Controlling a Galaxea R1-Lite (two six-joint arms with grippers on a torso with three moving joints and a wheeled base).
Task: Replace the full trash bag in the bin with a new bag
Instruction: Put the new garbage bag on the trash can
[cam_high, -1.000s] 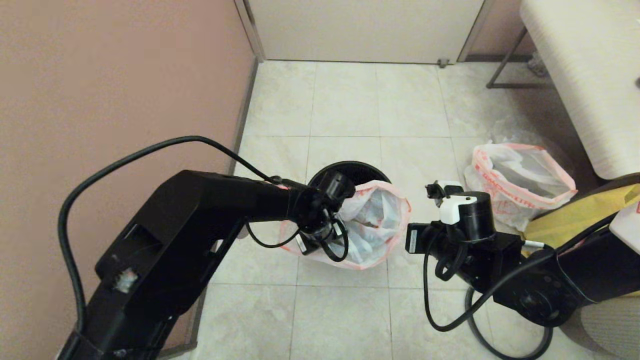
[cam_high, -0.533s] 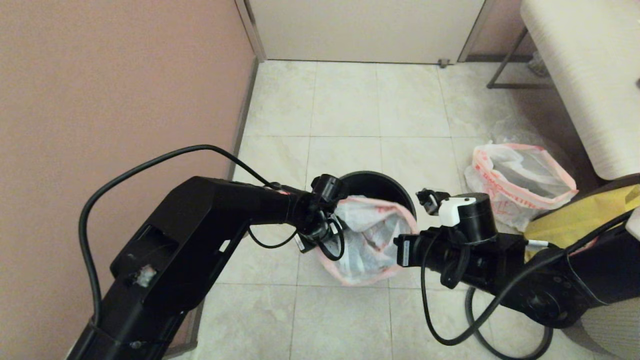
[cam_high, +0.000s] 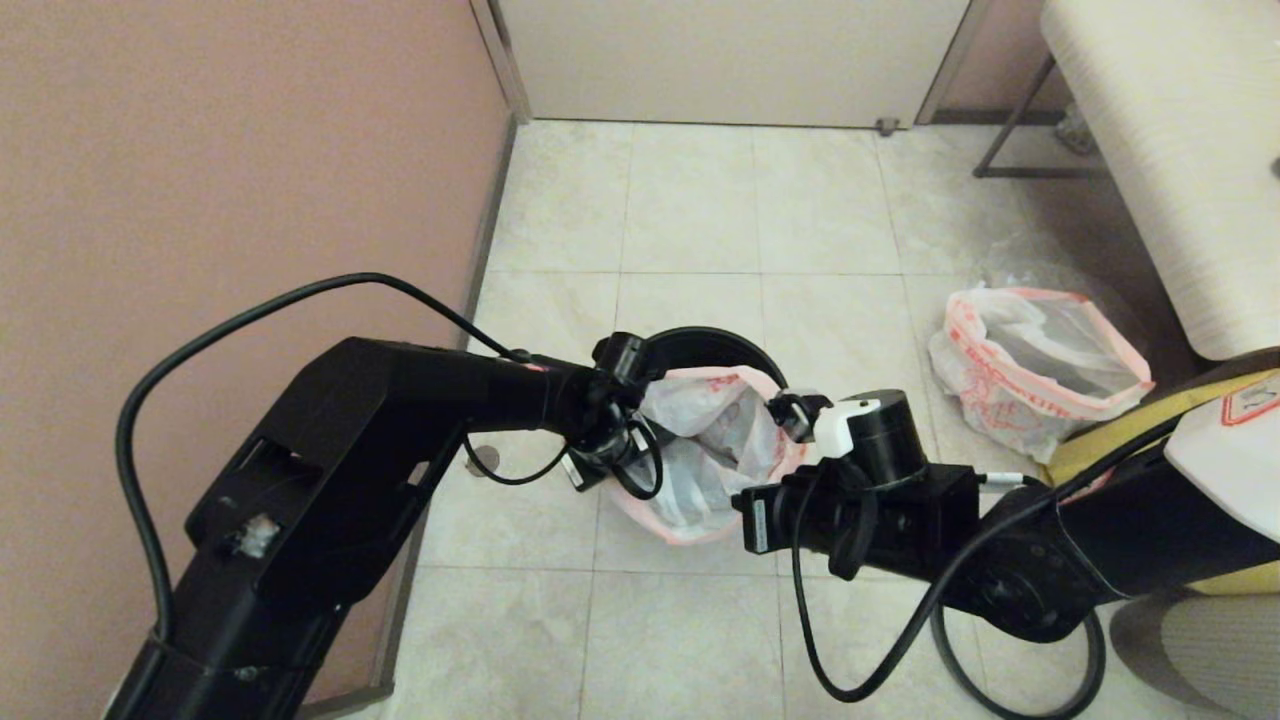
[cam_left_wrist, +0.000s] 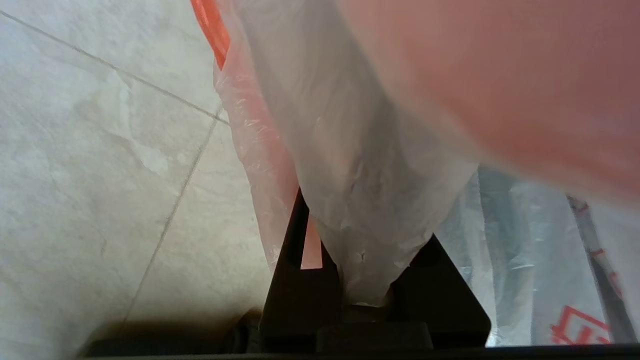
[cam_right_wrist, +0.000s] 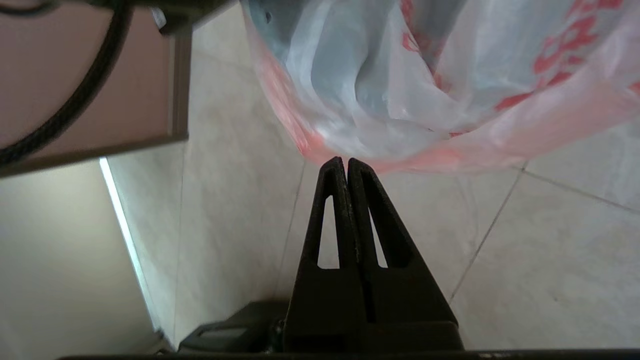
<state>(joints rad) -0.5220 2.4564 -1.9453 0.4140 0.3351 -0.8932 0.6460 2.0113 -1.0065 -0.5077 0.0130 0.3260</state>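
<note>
The new bag (cam_high: 700, 455), thin white plastic with red-orange print, hangs from my left gripper, in front of the round black bin (cam_high: 715, 342) and partly over its rim. My left gripper (cam_high: 632, 385) is shut on the bag's left edge; in the left wrist view the gripper (cam_left_wrist: 367, 280) has plastic (cam_left_wrist: 370, 175) bunched between its jaws. My right gripper (cam_high: 785, 410) is shut on nothing; its closed tips (cam_right_wrist: 347, 162) meet the pink edge (cam_right_wrist: 400, 90). The full trash bag (cam_high: 1040, 365) sits on the floor at the right.
A pink wall (cam_high: 230, 180) runs close along the left. At the far right stands a white padded bench (cam_high: 1170, 150) on metal legs. A yellow bag (cam_high: 1130, 440) lies beside my right arm. A pale door (cam_high: 730, 60) closes the back. Open tile lies behind the bin.
My left gripper has closed on the bag's left edge. The right gripper has moved leftward, empty.
</note>
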